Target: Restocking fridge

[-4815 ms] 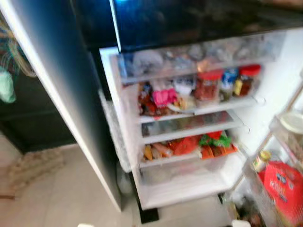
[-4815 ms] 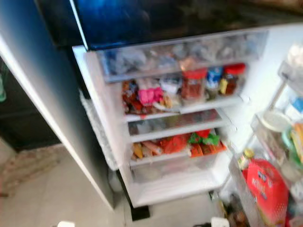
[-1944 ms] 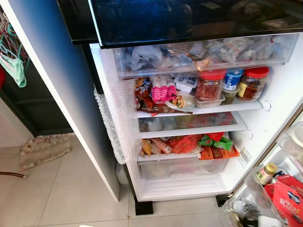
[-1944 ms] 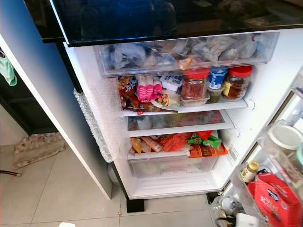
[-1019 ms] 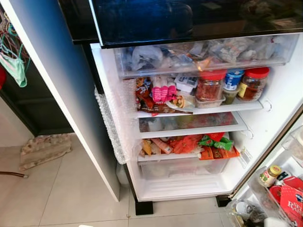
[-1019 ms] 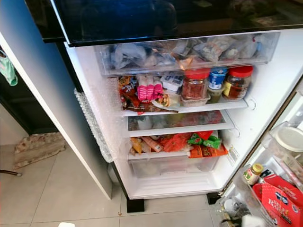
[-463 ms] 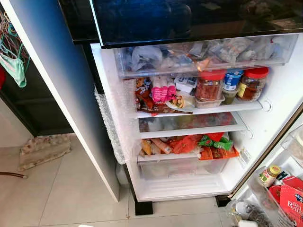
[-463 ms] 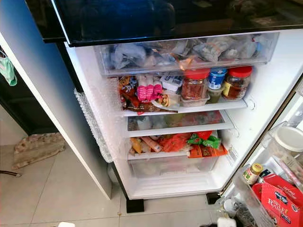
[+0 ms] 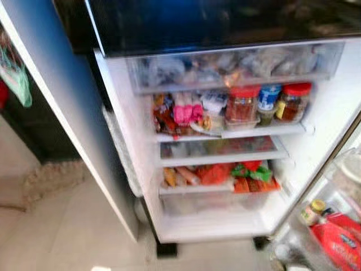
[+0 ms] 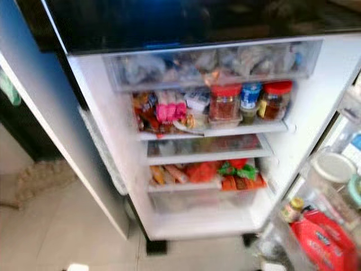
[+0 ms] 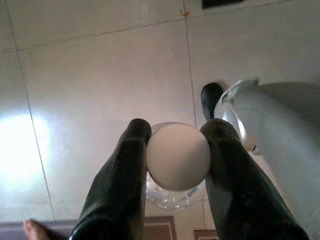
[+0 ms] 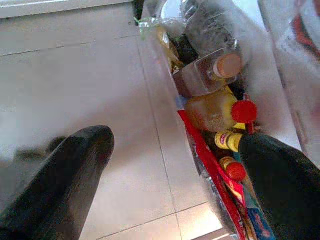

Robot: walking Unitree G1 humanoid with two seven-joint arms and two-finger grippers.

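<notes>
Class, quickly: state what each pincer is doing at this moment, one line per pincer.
Left pincer: closed on a clear bottle with a white cap.
Right pincer: open, holding nothing, beside the fridge door bottles.

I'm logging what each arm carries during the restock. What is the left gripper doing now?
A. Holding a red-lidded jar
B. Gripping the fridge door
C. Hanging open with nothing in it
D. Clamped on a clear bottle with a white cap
D: the left gripper has its black fingers pressed on either side of the white-capped clear bottle.
</notes>
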